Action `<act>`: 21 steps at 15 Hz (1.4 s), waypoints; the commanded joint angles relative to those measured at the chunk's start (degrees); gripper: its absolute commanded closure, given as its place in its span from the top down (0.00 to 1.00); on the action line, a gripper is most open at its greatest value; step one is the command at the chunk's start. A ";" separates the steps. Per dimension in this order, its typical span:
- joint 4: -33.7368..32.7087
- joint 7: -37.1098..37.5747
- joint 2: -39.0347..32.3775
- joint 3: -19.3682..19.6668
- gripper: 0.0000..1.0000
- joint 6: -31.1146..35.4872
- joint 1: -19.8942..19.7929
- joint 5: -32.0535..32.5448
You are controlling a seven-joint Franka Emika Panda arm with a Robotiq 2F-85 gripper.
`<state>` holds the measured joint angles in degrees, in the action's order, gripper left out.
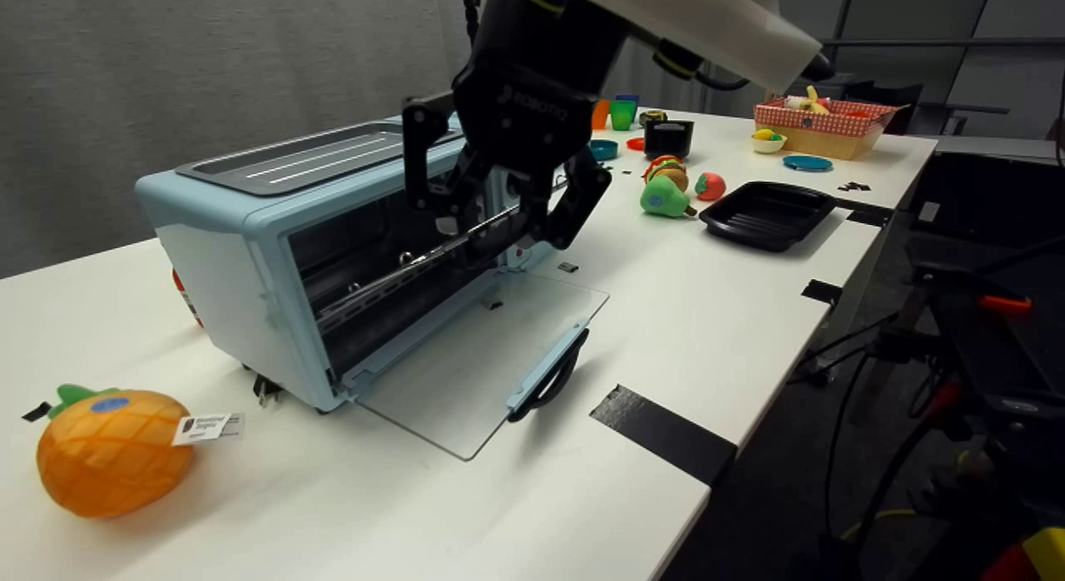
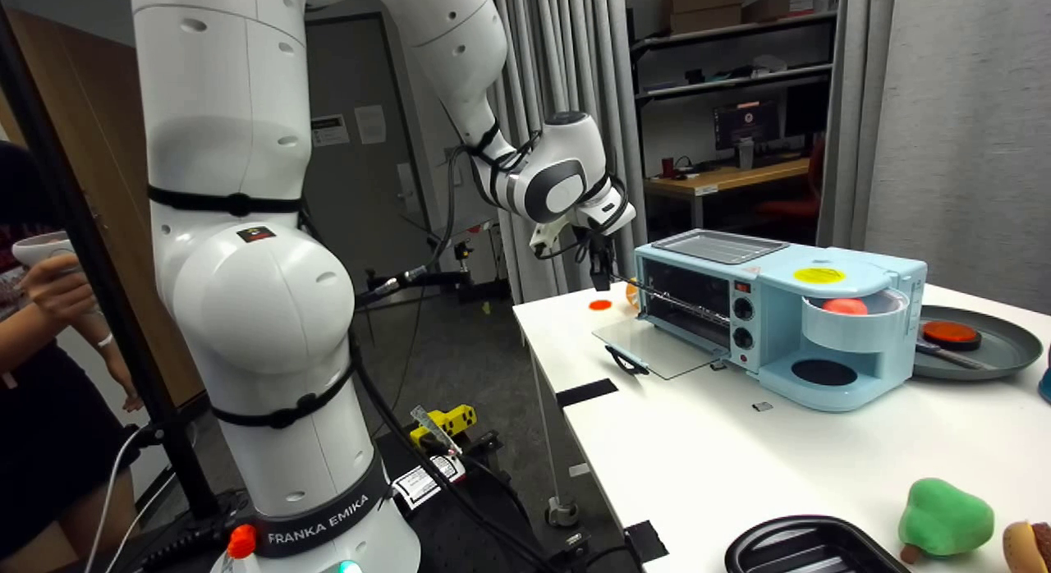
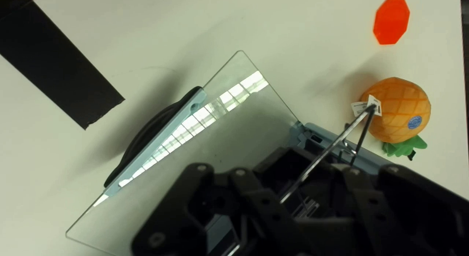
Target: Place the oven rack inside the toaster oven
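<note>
The light blue toaster oven (image 1: 225, 290) stands on the table, also in an exterior view (image 2: 772, 265) and partly in the wrist view (image 3: 368, 163). Its glass door (image 1: 516, 331) is down. The silvery oven rack (image 2: 669, 300) lies along the oven's opening at about mid-height, its front bar outside; it also shows in an exterior view (image 1: 433, 258). In the wrist view, one rack corner and bar (image 3: 333, 146) stick out past the oven's side edge. My gripper (image 1: 474, 227), also in an exterior view (image 2: 603, 281), is closed around this bar, which crosses the jaws (image 3: 307, 171) diagonally. The rack's rear is hidden.
An orange toy pineapple (image 1: 116, 456) sits beside the oven's end, also in the wrist view (image 3: 399, 113). A flat red-orange piece (image 3: 391, 21) lies near it. A grey tray (image 1: 324, 152) rests on the oven top. A black tray (image 1: 770, 215) and green toy pear (image 1: 666, 196) are farther along.
</note>
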<state>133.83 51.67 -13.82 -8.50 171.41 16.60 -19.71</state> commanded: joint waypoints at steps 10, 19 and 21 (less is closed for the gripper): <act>-1.10 -2.88 -2.72 -0.55 0.02 7.46 -0.56 -0.72; -0.01 -1.66 -0.54 2.60 0.02 8.03 1.52 3.15; -0.37 -2.14 -0.55 2.29 0.02 8.29 1.30 3.29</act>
<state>132.99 49.85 -15.47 -7.01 177.32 17.07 -17.59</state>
